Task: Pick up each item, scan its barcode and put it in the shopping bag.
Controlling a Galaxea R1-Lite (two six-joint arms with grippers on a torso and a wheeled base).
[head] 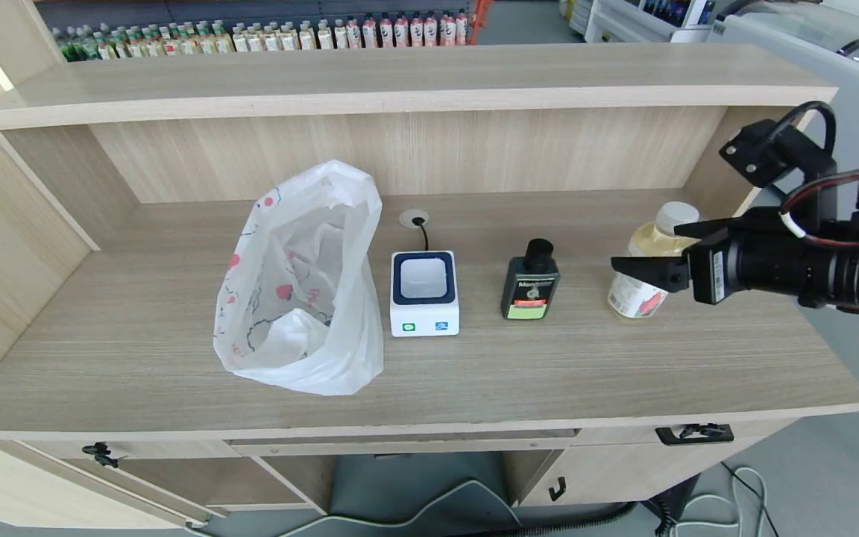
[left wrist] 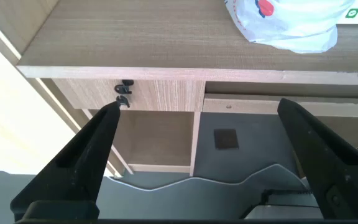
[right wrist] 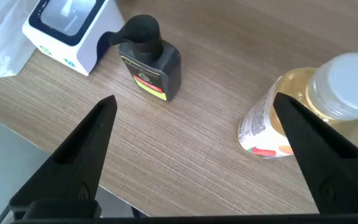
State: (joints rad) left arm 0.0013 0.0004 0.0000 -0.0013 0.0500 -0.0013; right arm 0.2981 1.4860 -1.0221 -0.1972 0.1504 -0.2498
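Here we see the wooden counter with four things standing on it in a row. On the left stands the white shopping bag, open at the top, with red and dark drawings on it. Just beside it, to the right, is the white scanner with a dark frame around its window; its black cable goes back into a round hole in the counter. Further right stands a dark bottle with a black cap and a red and green label, upright and apart from the scanner. Near the right end is a yellow drink bottle with a white cap, also upright.

The right gripper hangs over the counter right by the yellow drink bottle. Its fingers are spread wide and hold nothing, and in the right wrist view the bottle stands close to one finger. We cannot tell if that finger touches it.

The left gripper is held up in front of the counter's edge, fingers also spread apart and empty.
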